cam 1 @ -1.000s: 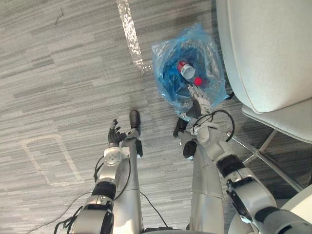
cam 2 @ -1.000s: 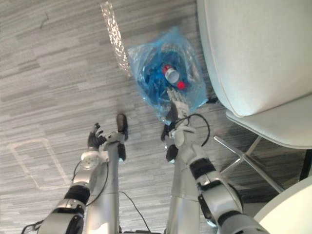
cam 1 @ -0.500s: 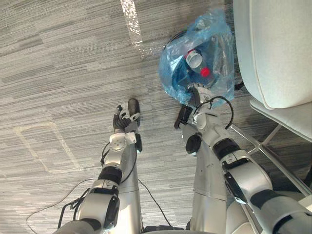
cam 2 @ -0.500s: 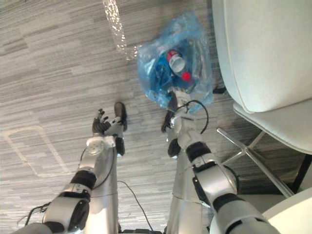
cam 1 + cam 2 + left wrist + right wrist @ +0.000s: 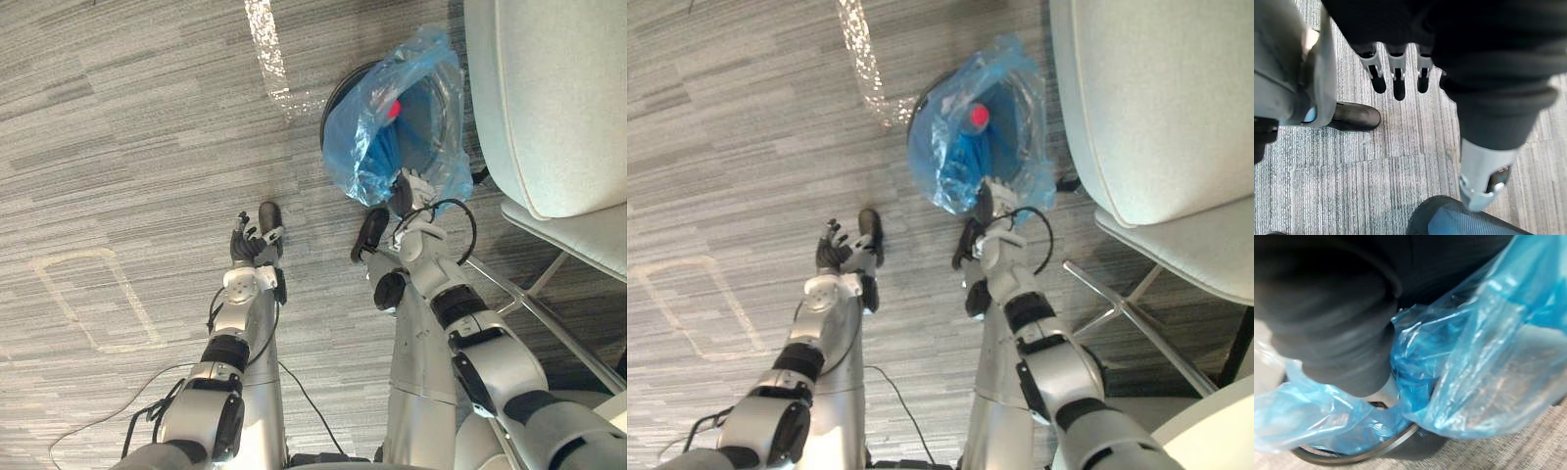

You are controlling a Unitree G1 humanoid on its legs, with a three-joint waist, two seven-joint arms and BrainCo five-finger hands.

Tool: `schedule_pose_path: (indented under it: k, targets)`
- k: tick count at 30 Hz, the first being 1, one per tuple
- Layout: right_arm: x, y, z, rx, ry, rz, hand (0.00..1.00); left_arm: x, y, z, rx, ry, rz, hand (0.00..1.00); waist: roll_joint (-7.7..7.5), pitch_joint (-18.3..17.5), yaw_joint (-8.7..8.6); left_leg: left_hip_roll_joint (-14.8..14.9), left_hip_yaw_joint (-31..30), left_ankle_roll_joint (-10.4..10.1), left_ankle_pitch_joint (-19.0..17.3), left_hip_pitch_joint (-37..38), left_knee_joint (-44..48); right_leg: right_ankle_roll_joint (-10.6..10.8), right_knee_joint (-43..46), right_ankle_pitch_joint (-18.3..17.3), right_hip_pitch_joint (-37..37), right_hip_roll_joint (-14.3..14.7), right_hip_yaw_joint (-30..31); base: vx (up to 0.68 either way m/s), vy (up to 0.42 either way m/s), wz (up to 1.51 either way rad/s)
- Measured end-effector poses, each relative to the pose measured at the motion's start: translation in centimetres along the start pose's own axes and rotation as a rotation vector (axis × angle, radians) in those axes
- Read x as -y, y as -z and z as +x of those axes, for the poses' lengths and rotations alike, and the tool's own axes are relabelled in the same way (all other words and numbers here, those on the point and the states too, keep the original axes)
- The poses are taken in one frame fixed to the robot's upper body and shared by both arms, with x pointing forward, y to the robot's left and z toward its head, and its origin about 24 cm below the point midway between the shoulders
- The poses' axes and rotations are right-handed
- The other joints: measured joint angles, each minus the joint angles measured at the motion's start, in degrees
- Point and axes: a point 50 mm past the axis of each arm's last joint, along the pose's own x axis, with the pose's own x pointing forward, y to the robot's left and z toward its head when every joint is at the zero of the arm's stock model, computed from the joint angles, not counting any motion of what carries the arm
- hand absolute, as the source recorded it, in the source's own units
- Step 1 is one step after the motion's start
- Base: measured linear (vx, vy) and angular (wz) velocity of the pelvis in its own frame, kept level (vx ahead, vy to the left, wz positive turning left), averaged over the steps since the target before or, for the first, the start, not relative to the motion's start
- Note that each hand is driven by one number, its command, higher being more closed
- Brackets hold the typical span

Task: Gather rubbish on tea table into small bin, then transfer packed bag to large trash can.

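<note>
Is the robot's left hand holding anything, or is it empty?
Empty: the left hand has straight fingers over bare carpet, with nothing between them.

Crumpled blue bag (image 5: 380,147) over round can (image 5: 332,94)

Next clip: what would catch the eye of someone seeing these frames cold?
A crinkled blue plastic bag, with a small red object showing through it, sits over a dark round bin on the grey carpet, close beside a pale chair. The right hand is at the bag's near edge. The left hand hangs over bare carpet, fingers relaxed, holding nothing.
</note>
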Motion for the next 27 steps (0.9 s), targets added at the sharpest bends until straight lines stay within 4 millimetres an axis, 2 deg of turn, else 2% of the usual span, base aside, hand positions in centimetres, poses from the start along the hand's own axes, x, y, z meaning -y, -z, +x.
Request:
schedule_pose_path:
  k: [7,14,18,20,23,27]
  targets:
    - [-2.0,0.3,-3.4,-0.002,-0.034,0.092,1.00,-0.2,3.0,-1.8,-0.089,0.019,0.022,0.00,-0.12,-0.9,-0.06,0.5,0.4,0.9,-0.6,7.1,-0.8,-0.1,-1.9,0.0,7.7,0.3,-0.5,-0.02,-0.024,-0.03]
    - [-4.8,0.1,-7.8,-0.017,-0.139,0.184,1.00,-1.6,7.0,-4.5,-0.222,0.029,0.103,0.00,-0.59,-2.2,-0.52,1.0,2.9,1.3,0.0,19.8,-6.7,-0.2,-7.9,0.8,20.4,0.3,-1.0,0.03,0.000,0.05]
    - [-6.1,-0.3,-10.0,-0.022,-0.196,0.246,1.00,-2.5,8.8,-5.9,-0.283,0.023,0.148,0.00,-1.57,-4.2,-1.09,0.7,3.9,0.8,0.3,28.3,-11.1,0.1,-12.6,1.9,28.6,0.9,-1.0,0.09,0.015,-0.02]
    - [-6.9,0.2,-11.3,-0.056,-0.243,0.254,1.00,-2.7,9.9,-6.7,-0.321,0.042,0.191,0.00,-2.54,-5.7,-1.08,0.4,4.8,0.8,0.6,33.8,-14.3,0.2,-15.4,2.0,33.7,1.1,-0.7,0.10,0.002,-0.03]
    - [-6.8,0.3,-13.0,-0.050,-0.249,0.283,1.00,-2.9,11.6,-8.0,-0.383,0.080,0.251,0.00,-3.06,-8.7,-1.36,-0.7,5.3,0.7,1.7,40.3,-19.6,1.2,-19.8,2.6,39.4,1.3,-0.5,0.15,-0.006,0.01]
    - [-6.9,0.4,-13.5,-0.037,-0.268,0.287,1.00,-4.1,13.3,-9.3,-0.456,0.103,0.341,0.00,-3.53,-11.4,-2.04,-1.3,6.7,0.7,3.6,48.4,-27.4,1.9,-27.1,5.1,46.4,2.5,0.5,0.14,-0.003,-0.15]
